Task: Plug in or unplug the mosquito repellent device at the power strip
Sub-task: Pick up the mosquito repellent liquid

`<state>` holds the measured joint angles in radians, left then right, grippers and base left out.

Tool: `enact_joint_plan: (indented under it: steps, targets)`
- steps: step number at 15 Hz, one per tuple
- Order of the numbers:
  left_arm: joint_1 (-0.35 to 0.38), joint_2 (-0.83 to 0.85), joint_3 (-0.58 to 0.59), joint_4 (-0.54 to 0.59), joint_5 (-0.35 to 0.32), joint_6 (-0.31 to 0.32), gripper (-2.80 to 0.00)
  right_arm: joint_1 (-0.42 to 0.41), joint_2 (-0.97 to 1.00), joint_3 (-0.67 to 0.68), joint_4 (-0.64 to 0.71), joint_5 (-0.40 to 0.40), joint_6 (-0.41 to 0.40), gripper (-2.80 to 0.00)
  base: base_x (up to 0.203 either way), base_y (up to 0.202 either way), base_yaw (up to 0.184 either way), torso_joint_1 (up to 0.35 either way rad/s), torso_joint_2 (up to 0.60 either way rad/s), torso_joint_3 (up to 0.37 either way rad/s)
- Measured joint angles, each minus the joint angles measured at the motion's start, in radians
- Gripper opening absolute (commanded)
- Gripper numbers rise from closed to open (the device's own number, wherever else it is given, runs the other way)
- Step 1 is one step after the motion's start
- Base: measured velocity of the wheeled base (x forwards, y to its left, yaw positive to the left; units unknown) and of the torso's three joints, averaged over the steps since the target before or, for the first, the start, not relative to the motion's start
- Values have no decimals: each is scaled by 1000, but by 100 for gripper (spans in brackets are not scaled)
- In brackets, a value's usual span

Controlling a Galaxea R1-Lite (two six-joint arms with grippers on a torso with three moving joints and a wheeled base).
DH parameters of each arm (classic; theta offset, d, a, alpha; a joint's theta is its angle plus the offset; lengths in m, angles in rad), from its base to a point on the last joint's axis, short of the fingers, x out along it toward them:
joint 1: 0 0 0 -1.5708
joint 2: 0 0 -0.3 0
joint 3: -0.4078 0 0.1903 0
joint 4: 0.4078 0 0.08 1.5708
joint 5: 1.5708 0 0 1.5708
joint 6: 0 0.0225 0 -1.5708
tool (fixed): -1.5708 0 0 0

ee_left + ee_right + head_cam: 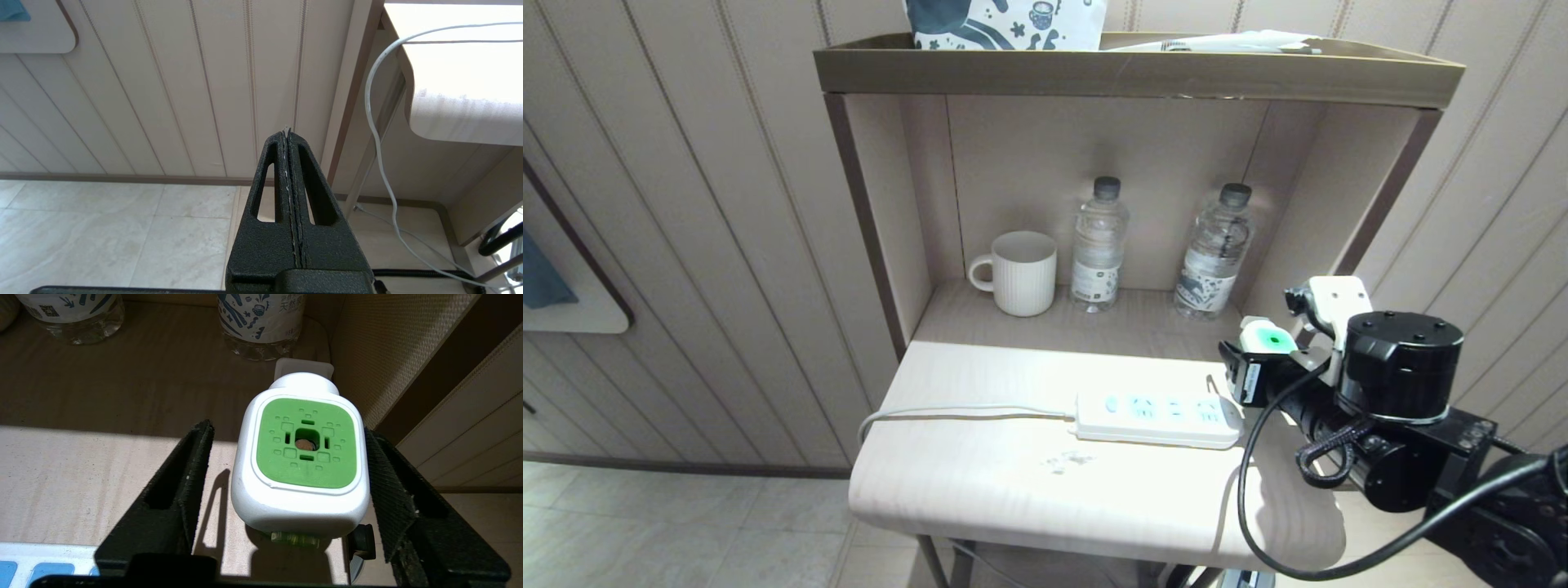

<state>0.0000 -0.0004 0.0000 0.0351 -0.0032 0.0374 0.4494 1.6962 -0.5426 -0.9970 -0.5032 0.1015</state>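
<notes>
The mosquito repellent device (304, 457), a white head with a green top face, stands upright on the table (1013, 482) just right of the power strip (1160, 416), not in any socket. My right gripper (286, 430) straddles it with the jaws open. One finger (384, 477) lies against the device's side, while the other finger (192, 465) stands off with a gap. In the head view the device (1266, 336) shows above the right gripper (1254, 363). My left gripper (287, 130) hangs shut and empty beside the table, high over the floor.
A white mug (1021, 272) and two clear water bottles (1098, 245) (1215, 253) stand at the back of the shelf niche. The niche's right wall (1339, 204) is close behind the device. The strip's cord (964, 412) runs left and drops over the table edge.
</notes>
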Motion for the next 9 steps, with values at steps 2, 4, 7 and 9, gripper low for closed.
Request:
enact_joint_plan:
  steps: [2,4,7,9]
  targets:
    - [0,0,0,0,0,0,-280,0,4,2,-12,0,-1,-280,0,0,0,0,0,0]
    - [0,0,0,0,0,-1,-280,1,6,6,-15,1,-2,-280,0,0,0,0,0,0]
    - [0,0,0,0,0,0,-280,2,5,13,-13,0,1,-280,0,0,0,0,0,0]
    - [0,0,0,0,0,0,-280,9,-9,19,-3,0,3,-280,0,0,0,0,0,0]
